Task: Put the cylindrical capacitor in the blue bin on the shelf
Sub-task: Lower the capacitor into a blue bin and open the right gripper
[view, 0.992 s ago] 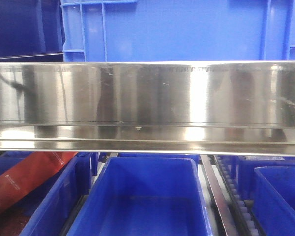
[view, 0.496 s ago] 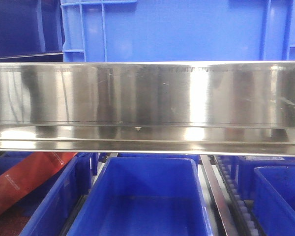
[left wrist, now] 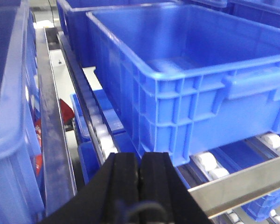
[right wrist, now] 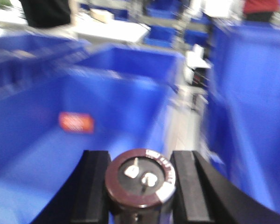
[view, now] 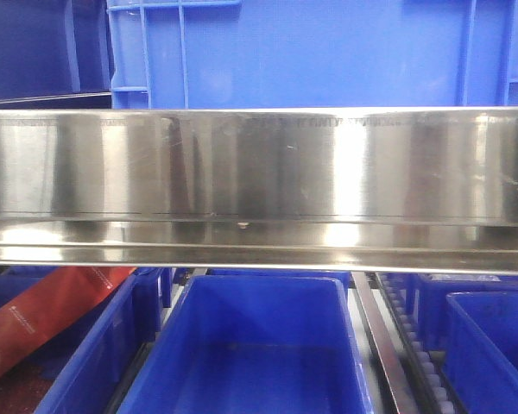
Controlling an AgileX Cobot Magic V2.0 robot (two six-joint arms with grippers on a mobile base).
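Observation:
The cylindrical capacitor (right wrist: 141,177), maroon with a silvery rim patch and two small terminals on its face, sits between the black fingers of my right gripper (right wrist: 140,157), which is shut on it. Behind it, blurred, is the inside of a blue bin (right wrist: 60,154) with a red label (right wrist: 75,122). My left gripper (left wrist: 140,161) is shut with nothing in it, low in front of a large blue bin (left wrist: 186,88) on the shelf. The front view shows the shelf's mirror-like steel rail (view: 259,164) and no gripper.
Below the rail stand several blue bins (view: 259,345); the left one holds a red packet (view: 43,315). White rollers (left wrist: 207,161) run under the large bin, beside a steel rail (left wrist: 242,186). Another blue crate (view: 311,52) stands above the rail. A person (right wrist: 46,11) stands far behind.
A dark reflection at the left of the steel rail has faded away. The bins and the rail have not moved.

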